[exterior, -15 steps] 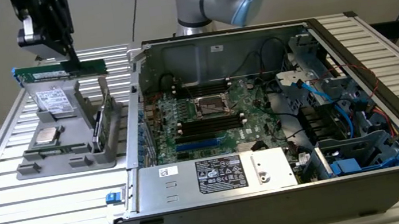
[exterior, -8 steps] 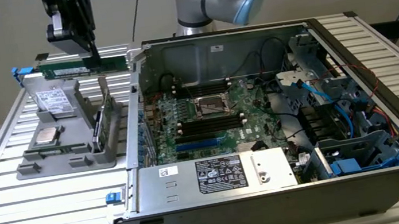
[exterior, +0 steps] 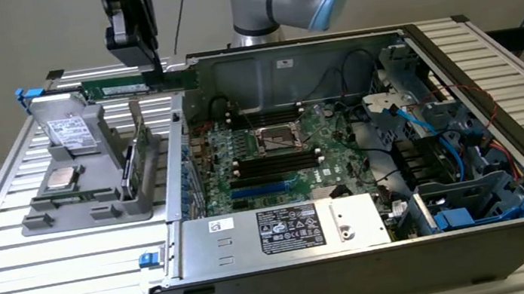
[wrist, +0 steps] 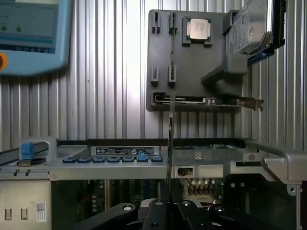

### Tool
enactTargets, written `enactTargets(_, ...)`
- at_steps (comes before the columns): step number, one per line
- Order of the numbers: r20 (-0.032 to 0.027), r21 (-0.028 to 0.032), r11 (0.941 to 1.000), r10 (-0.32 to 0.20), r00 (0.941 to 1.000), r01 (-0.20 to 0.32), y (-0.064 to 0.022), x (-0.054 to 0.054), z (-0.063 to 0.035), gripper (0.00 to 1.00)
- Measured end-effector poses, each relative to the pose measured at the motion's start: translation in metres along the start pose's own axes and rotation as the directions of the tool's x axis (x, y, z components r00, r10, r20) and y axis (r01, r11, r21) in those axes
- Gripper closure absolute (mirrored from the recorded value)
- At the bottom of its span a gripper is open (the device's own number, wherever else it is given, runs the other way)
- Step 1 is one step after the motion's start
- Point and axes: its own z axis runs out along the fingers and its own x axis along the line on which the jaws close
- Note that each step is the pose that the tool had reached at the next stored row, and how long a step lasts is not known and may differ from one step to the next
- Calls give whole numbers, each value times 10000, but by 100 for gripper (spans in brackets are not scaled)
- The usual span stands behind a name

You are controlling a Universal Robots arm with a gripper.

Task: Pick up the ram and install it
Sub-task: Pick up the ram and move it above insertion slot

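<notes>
The pincer [exterior: 151, 64] is pinched on the ram [exterior: 112, 85], a green stick held level and on edge, sticking out past both sides of the fingers. Below the pincer stands the grey parts holder [exterior: 58, 215] on the slatted desk [exterior: 12, 256]. The open computer case's motherboard [exterior: 283, 152] lies lower, off to one side.

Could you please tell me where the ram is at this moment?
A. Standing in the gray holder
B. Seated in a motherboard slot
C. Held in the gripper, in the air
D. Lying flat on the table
C: the gripper is shut on the ram, which hangs level in the air, clear of the gray holder and the motherboard slots.
</notes>
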Motion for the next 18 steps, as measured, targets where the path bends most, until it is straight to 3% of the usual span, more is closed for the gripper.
enactTargets(18, -5, -1, 10000, -2, 10000, 2, -818, -55, 64, 87)
